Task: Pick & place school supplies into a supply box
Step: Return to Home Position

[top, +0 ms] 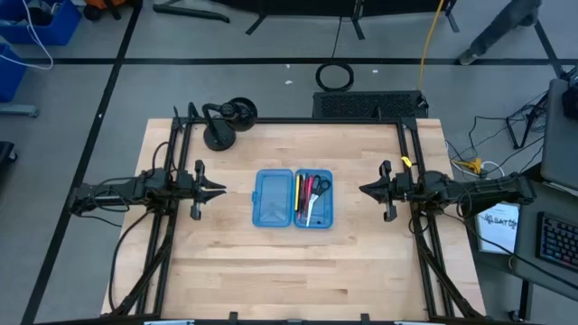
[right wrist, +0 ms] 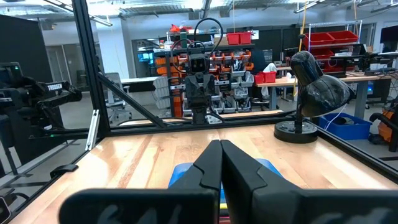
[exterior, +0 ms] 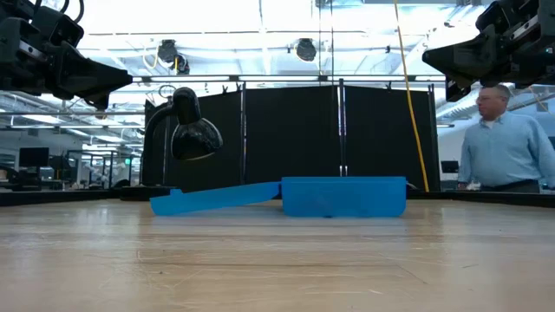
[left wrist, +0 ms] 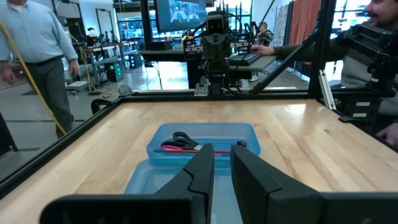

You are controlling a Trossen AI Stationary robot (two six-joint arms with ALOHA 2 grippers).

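Locate the supply box (top: pixel 271 200) lying open and flat at the centre of the surface (top: pixel 271 271). Its right half holds the school supplies (top: pixel 310 200), including the black-handled scissors (top: pixel 321 186); its left half holds none. The left end effector (top: pixel 222 190) hangs above the surface, well to the left of the box, its fingers (left wrist: pixel 199 174) drawn almost together and gripping nothing. The right end effector (top: pixel 363 190) hangs opposite, on the box's right, with fingers (right wrist: pixel 208 168) pressed together and empty. A black desk lamp (top: pixel 226 122) stands at the far left corner.
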